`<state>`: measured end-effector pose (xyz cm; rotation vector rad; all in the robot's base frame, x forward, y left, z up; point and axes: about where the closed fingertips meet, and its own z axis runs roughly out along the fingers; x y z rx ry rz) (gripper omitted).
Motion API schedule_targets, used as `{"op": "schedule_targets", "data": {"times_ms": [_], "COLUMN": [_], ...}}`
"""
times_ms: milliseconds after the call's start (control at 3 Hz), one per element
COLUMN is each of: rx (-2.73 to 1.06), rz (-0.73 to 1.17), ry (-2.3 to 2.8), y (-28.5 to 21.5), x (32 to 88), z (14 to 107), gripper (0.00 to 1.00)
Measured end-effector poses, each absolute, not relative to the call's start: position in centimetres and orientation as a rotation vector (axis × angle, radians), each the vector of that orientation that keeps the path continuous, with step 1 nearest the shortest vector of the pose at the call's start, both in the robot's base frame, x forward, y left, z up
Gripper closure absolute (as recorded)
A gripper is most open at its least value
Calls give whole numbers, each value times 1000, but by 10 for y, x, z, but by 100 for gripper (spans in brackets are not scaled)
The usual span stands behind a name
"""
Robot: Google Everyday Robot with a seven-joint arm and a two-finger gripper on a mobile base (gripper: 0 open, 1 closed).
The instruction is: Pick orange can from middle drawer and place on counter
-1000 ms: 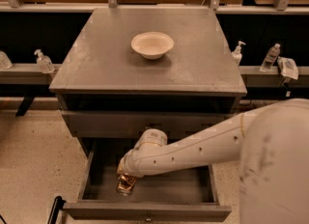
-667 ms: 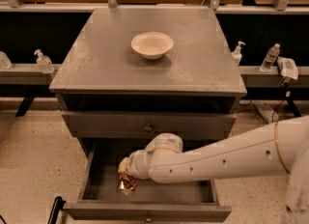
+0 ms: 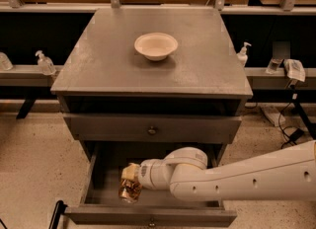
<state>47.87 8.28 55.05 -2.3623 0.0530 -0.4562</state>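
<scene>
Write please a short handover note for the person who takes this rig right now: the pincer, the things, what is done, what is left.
Pincer: down inside the open middle drawer, at the top of the orange can. Whether it grips the can cannot be told.
Orange can: in the left part of the drawer, not yet out of it.
Counter: a white bowl stands on it toward the back.
Done: the drawer is open and the pincer is at the can.
Left: lift the can out of the drawer, and set it on the counter away from the bowl.
</scene>
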Motion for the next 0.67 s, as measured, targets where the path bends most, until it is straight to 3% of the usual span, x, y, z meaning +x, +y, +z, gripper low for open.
{"op": "schedule_targets", "data": {"times_ms": [667], "rx": [-2320], "rz": [-456], "ry": [19], "y": [94], "x": [474], "z": [563], "gripper": [100]}}
